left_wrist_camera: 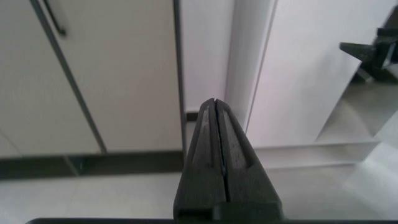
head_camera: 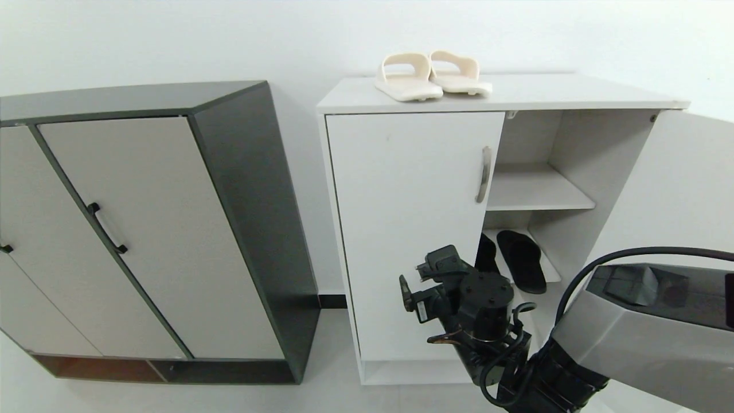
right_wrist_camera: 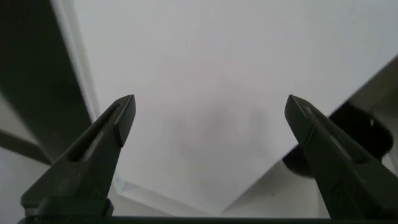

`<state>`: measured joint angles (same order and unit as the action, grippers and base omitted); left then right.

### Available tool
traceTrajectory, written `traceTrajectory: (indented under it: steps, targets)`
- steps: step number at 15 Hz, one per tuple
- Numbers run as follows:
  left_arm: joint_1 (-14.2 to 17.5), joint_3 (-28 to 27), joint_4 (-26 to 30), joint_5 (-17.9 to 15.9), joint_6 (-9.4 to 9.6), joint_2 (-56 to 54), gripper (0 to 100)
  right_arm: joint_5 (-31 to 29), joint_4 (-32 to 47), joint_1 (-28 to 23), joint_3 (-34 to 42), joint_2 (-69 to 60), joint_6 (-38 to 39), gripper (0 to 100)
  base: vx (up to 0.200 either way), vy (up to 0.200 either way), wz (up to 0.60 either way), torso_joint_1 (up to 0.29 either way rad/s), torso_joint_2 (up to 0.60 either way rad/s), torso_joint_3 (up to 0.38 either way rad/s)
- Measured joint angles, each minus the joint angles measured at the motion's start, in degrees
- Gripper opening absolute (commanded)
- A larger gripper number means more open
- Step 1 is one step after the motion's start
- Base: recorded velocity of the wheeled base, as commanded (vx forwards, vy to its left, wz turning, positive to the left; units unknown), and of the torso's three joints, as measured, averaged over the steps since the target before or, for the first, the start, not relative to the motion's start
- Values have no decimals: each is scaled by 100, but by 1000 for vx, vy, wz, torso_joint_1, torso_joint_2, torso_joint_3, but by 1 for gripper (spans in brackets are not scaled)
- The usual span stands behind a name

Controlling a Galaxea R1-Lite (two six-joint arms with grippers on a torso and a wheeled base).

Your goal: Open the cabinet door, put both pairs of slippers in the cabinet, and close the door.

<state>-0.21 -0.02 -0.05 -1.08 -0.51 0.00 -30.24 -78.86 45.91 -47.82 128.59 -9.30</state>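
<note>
while the white cabinet (head_camera: 516, 92) stands with its right half open, its left door (head_camera: 410, 229) is shut, with a metal handle (head_camera: 484, 174) upright at the door's inner edge. inside the open half are two shelves. the upper shelf (head_camera: 533, 189) is bare, and the black slippers (head_camera: 519, 261) lie side by side on the lower one, partly hidden behind the left door's edge. the beige slippers (head_camera: 431, 77) sit together on the cabinet's top, toward its left half, touching each other.

the right gripper (head_camera: 421, 281) is low in front of the left door, just beside the edge of the open half and near the black slippers. in the right wrist view its jaws are wide apart with nothing between them, facing the door's plain white face (right_wrist_camera: 208, 112). the left gripper (left_wrist_camera: 215, 106) has its jaws pressed together on nothing and points at the gap between the white cabinet and the dark cabinet (head_camera: 246, 189), which stands to the left with its doors shut. the right gripper also shows at the far edge of the left wrist view (left_wrist_camera: 373, 53).
</note>
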Motion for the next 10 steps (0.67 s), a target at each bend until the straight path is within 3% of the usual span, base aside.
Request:
traceTrajectory:
  steps: [10]
  targets:
    - [2, 2, 5, 5, -2, 0, 0, 2, -49, -2, 102, 18, -115, 100, 0, 0, 0, 135, -473, -333]
